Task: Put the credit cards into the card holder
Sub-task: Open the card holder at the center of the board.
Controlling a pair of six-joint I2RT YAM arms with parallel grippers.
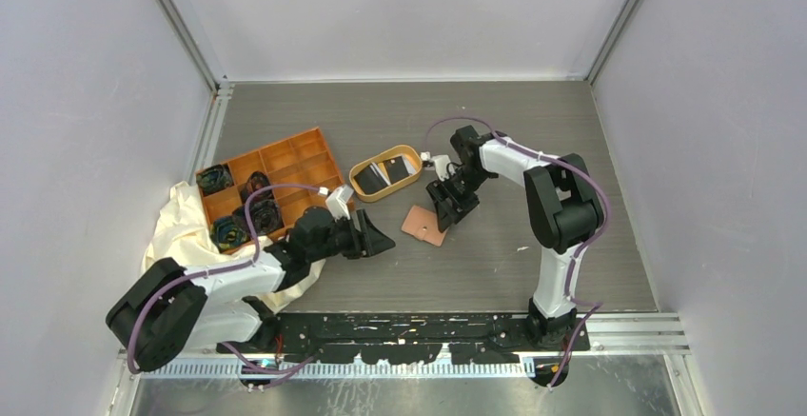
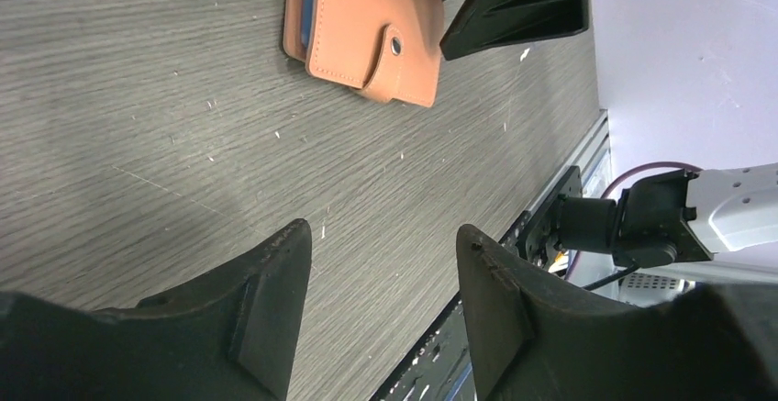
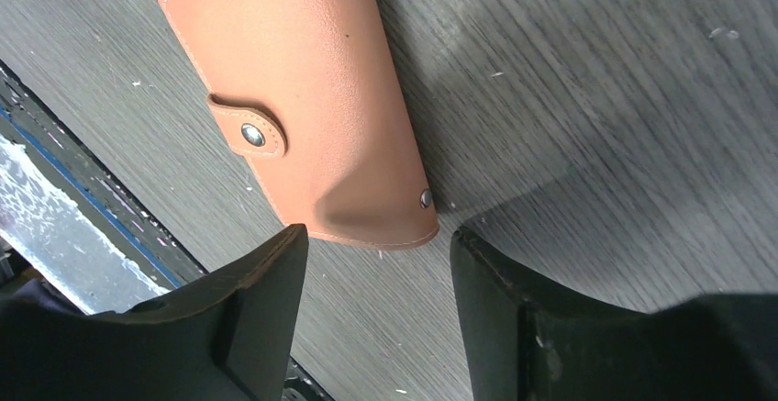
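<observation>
Black wedge fingers of the right gripper [image 3: 377, 230] stand spread apart with nothing between them, poised just over the near edge of the card holder [image 3: 303, 116]. The right wrist view shows the holder's detail: tan leather folded shut, its snap tab [image 3: 246, 131] lying across the face, with metal studs near two corners. The left wrist view adds a bluish edge along one side of the holder and the right gripper's dark fingers just beside it. The left gripper [image 2: 381, 227] is also spread wide and empty, low over the grey wood-grain table [image 2: 138, 126], well apart from the holder.

Only the top view shows the rest. The right arm reaches forward from its base, then folds back and down toward the holder at the table's middle. The left arm stretches low toward the right, its gripper pointing at the holder. The credit cards [image 1: 396, 169], black with white patches, lie in an oval tan-rimmed tray [image 1: 364, 190] just behind the holder. An orange compartment tray [image 1: 303, 144] holding dark items sits left of it, partly on a cream cloth [image 1: 176, 226] that the left arm crosses.
</observation>
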